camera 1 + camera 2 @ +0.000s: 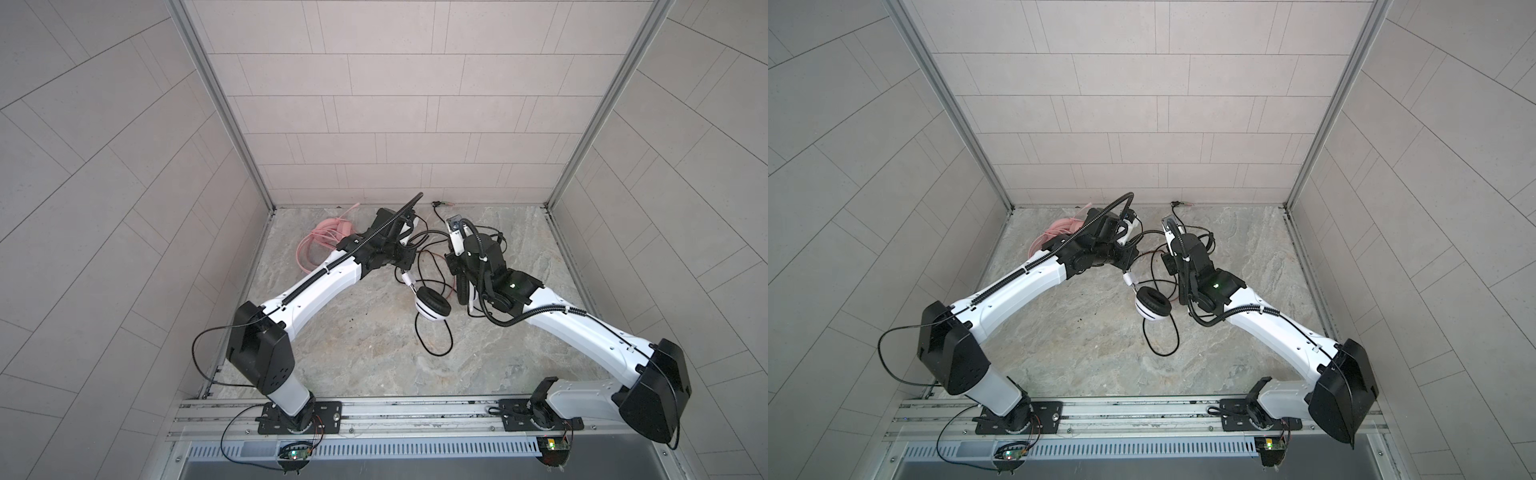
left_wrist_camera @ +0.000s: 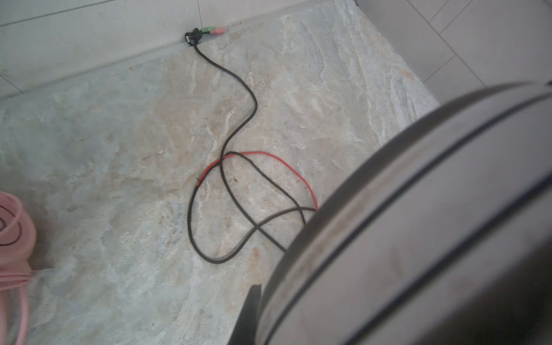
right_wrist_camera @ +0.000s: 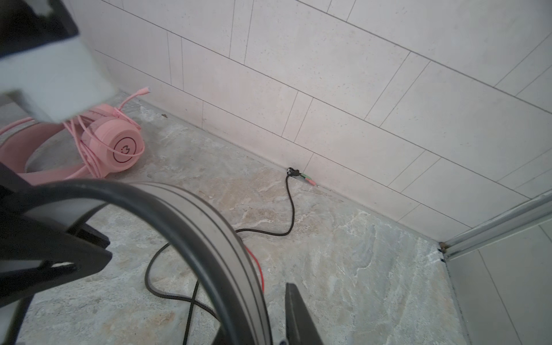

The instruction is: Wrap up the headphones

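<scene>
Matt stone-look tabletop point(image 1: 374, 353), smooth pink plastic headset point(image 3: 125, 146) (slight sheen), braided black cable point(image 2: 256, 104)

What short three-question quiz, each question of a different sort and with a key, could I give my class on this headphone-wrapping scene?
1. True or false: the striped headset already has its black cable wound round its headband.
2. Where does the cable's plug lie? A) against the back wall; B) on the striped headset's ear cup; C) at the table's front edge.
3. Fill in: the thin wire looping beside the black cable is ___.

Key: 1 false, since the cable sprawls in loose loops on the table; 2 A; 3 red.
</scene>
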Motion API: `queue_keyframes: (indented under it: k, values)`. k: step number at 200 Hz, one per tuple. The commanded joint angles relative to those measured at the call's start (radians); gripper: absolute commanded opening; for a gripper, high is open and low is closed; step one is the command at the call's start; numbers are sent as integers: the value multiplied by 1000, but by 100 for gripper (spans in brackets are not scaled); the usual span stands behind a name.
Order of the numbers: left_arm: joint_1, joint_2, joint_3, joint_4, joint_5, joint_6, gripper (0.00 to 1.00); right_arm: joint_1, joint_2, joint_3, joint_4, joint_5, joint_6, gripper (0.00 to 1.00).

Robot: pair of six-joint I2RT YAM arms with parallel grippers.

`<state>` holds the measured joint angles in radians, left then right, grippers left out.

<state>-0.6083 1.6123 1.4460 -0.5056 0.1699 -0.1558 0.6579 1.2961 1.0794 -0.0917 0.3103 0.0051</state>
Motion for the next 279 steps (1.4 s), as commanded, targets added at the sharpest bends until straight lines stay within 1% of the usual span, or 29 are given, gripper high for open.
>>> queue_keyframes:
  k: [1,14,22,39,53,83,105,116,128,159,192,216,235,254,265,268,279]
  values:
    - [49,7,43,-3,-8,-21,1,-18,16,68,-90,-129,55,37]
    - [85,15,63,-31,17,-35,0,-36,14,100,-135,-163,81,53]
    - [109,20,74,-44,32,-44,0,-54,2,110,-149,-199,98,61]
    - [157,20,89,-71,56,-52,0,-105,-40,120,-168,-276,144,69]
    - [195,17,100,-91,80,-67,0,-165,-81,117,-168,-343,188,73]
    - [275,8,107,-76,163,-130,0,-310,-117,53,-152,-448,258,73]
    - [331,2,106,-51,224,-215,0,-412,-144,-39,-117,-503,334,73]
    - [352,-4,106,-35,254,-248,0,-446,-154,-84,-104,-517,354,73]
    - [364,-14,111,-25,260,-272,0,-466,-147,-115,-106,-518,353,73]
    - [388,-39,114,6,252,-329,0,-476,-58,-139,-132,-556,349,72]
    - [414,-60,131,8,261,-367,0,-475,86,-139,-158,-645,368,71]
    - [443,-71,142,7,303,-392,0,-475,161,-135,-190,-668,374,70]
    - [483,-72,140,54,368,-467,0,-474,197,-138,-209,-699,359,69]
    - [516,-69,164,78,371,-551,0,-471,215,-144,-223,-710,351,69]
    - [529,-56,207,75,374,-564,0,-467,218,-152,-217,-720,350,69]
    - [532,-51,224,73,375,-590,0,-465,217,-156,-215,-723,351,69]
    - [538,-28,282,65,383,-620,0,-453,215,-166,-198,-740,351,69]
